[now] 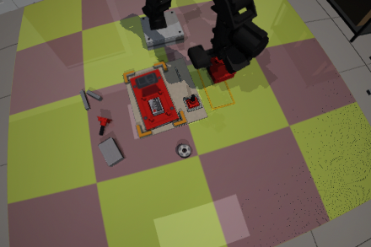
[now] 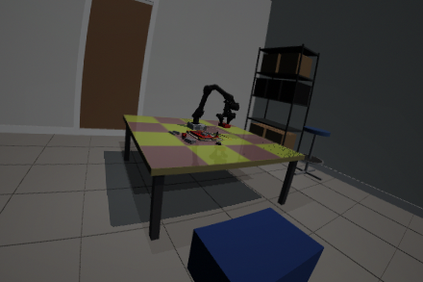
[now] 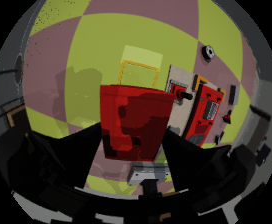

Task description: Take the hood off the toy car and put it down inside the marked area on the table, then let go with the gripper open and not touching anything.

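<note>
My gripper [image 1: 217, 58] [image 2: 226, 120] [image 3: 132, 128] is clamped on the red hood [image 1: 222, 73] [image 2: 224, 125] [image 3: 136, 122], off the car [image 1: 153, 97] [image 2: 203, 135] [image 3: 205, 115], over or near the yellow marked outline [image 1: 223, 106] [image 3: 140, 65]; height I can't tell.

Red hood [image 3: 136, 122] between end effector [image 3: 132, 128] fingers, near yellow outline [image 3: 157, 79].
</note>
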`<state>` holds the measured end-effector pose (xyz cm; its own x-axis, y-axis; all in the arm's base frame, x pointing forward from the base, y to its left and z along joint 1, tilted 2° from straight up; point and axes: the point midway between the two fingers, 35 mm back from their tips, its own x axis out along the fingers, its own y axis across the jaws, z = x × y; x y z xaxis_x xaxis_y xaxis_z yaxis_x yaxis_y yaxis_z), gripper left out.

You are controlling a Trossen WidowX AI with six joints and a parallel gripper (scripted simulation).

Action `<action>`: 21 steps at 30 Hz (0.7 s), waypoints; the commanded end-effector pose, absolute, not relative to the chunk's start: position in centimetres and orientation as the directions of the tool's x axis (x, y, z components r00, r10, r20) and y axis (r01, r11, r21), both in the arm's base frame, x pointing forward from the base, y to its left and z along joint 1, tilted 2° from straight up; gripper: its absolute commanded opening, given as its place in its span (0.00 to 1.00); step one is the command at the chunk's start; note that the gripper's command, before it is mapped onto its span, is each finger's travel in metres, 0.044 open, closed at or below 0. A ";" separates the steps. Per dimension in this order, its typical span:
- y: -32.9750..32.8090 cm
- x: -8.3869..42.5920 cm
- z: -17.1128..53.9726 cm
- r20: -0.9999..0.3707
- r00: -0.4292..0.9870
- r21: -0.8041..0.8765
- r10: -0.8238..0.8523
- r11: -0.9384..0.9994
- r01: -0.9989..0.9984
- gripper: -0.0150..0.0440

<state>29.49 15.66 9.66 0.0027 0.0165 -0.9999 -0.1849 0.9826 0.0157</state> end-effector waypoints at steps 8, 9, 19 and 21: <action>15.8 29.5 9.0 -1.000 0.001 0.019 0.019 0.984 -0.179 0.25; 15.8 29.5 8.9 -1.000 0.001 0.019 0.019 0.984 -0.179 0.25; 15.8 29.6 8.4 -1.000 0.001 0.019 0.019 0.984 -0.179 0.25; 15.8 29.6 8.3 -1.000 0.001 0.019 0.019 0.984 -0.179 0.25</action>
<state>29.61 15.76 8.52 0.0045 0.0175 -0.9998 -0.1849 0.9826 0.0163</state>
